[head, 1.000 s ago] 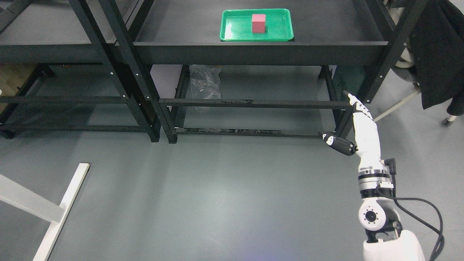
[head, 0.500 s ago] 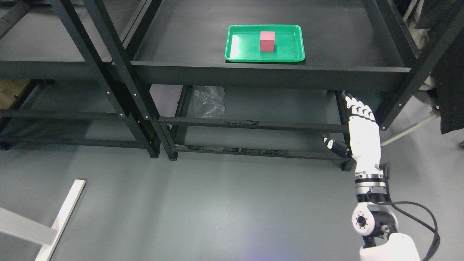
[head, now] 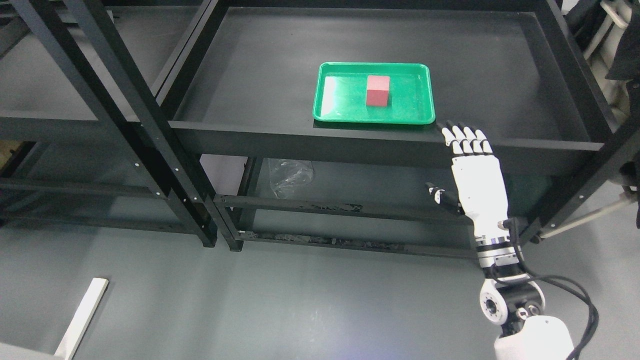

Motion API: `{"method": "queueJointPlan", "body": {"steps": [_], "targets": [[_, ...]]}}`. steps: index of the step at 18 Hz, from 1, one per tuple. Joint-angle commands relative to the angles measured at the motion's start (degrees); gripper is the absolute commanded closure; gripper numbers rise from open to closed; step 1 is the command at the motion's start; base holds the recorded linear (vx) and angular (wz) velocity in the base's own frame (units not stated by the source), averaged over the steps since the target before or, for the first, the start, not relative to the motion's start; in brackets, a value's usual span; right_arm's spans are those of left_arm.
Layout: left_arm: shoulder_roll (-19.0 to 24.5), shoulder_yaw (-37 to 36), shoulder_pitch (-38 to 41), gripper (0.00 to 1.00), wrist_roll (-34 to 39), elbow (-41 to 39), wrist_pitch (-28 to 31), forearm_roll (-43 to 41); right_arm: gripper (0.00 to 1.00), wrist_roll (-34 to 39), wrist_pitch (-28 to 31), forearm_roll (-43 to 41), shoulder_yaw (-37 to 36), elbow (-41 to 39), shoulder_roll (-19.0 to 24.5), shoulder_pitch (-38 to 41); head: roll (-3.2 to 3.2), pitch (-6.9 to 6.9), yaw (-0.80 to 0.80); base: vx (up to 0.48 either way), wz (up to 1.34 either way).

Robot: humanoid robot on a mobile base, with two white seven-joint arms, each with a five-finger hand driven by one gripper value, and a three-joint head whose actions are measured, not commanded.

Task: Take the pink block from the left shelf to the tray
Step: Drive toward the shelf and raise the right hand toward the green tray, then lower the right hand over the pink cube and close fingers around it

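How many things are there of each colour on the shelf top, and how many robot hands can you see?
Green: 1, the tray
Pink: 1, the block standing in the tray
White robot hand: 1, the right robot hand, open and empty
Total: 3

The left shelf (head: 60,120) is cut off at the picture's left edge. A dark garment (head: 631,45) (far right) is mostly out of frame, and the right arm's base leaves the bottom edge.

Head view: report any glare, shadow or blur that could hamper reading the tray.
Head view: sharp overall, no motion blur; a pale glare streak lies on the glossy green plastic tray along its left side; the pink cube block reads clearly, its front face shaded darker than its top; the lower shelf area is dim.
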Motion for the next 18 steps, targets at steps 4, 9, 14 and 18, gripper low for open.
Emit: {"method": "queueJointPlan", "body": {"steps": [4, 9, 14, 18], "targets": [[1.0, 0.0, -1.7, 0.00, 0.0, -1.0, 0.0, 0.0, 0.01, 0.1, -0.9, 0.8, 2.1, 0.0, -1.0, -1.1, 0.00, 0.00, 0.00, 0.292, 0.05], [1.0, 0.0, -1.7, 0.00, 0.0, -1.0, 0.0, 0.0, 0.01, 6.5, -3.7, -1.5, 2.3, 0.2, -1.0, -2.5, 0.00, 0.00, 0.00, 0.277, 0.06], [1.0, 0.0, -1.7, 0.00, 0.0, -1.0, 0.0, 0.0, 0.01, 13.0, -3.9, -1.4, 3.3, 1.6, -1.0, -2.8, 0.00, 0.00, 0.00, 0.245, 0.06], [1.0, 0.0, -1.7, 0.00, 0.0, -1.0, 0.0, 0.0, 0.01, 18.1, -3.8, -1.4, 4.2, 3.4, -1.0, -3.1, 0.00, 0.00, 0.00, 0.221, 0.04]]}}
